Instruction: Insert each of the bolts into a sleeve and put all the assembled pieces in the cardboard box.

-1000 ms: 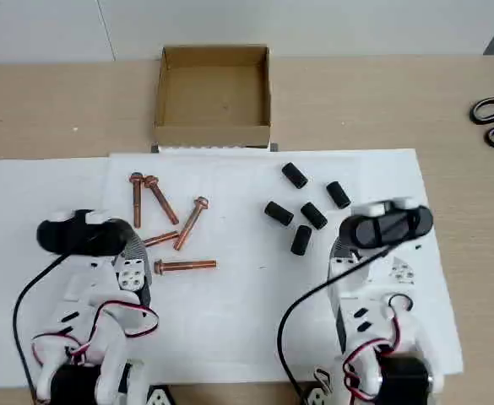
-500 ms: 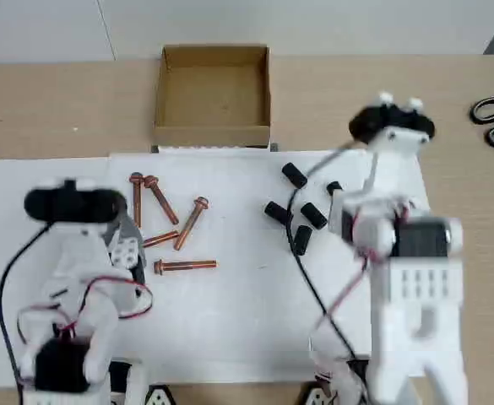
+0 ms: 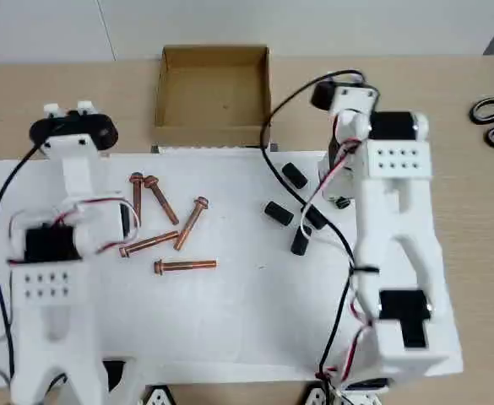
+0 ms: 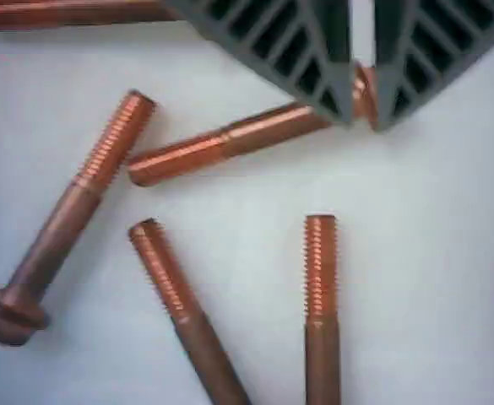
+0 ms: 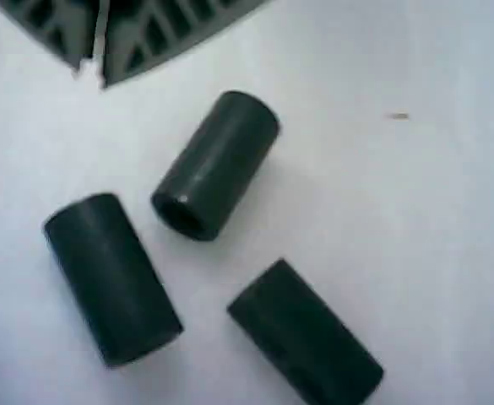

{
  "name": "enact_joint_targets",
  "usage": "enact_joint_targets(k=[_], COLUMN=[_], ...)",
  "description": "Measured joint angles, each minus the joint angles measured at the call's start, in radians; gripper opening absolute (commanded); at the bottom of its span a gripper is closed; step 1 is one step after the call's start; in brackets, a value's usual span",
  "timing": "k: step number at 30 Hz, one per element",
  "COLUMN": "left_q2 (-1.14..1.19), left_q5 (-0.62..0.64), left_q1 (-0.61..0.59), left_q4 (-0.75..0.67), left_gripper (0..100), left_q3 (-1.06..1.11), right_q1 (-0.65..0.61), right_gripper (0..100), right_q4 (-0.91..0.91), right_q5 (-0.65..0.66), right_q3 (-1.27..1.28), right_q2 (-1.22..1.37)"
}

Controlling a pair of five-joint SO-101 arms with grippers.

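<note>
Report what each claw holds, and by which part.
Nothing. The left claw hangs over a bolt at its head end, the right claw beside the black sleeves; both empty.

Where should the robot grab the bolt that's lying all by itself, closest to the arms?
I'd say around the middle of its shaft, coming straight down from above. That bolt lies flat on the white paper, clear of the other bolts, so there's room on each long side to pinch across it.
</note>
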Motion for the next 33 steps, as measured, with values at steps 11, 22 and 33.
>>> enact_joint_targets(k=[11,22,33], left_q2=[0.163,0.311,0.333], left_q5=[-0.16,-0.175,-0.175], left_q1=[0.009,0.009,0.009], left_q4=[0.0,-0.028,-0.055], left_gripper=[1,5,5], left_q3=[-0.018,-0.02,-0.02], right_q1=[-0.055,-0.166,-0.167], right_gripper=[4.5,12.5,14.0], right_q4=[-0.031,-0.083,-0.127], right_q5=[0.203,0.273,0.336], right_q3=[-0.242,-0.25,-0.252], right_q2=[0.147,0.296,0.377])
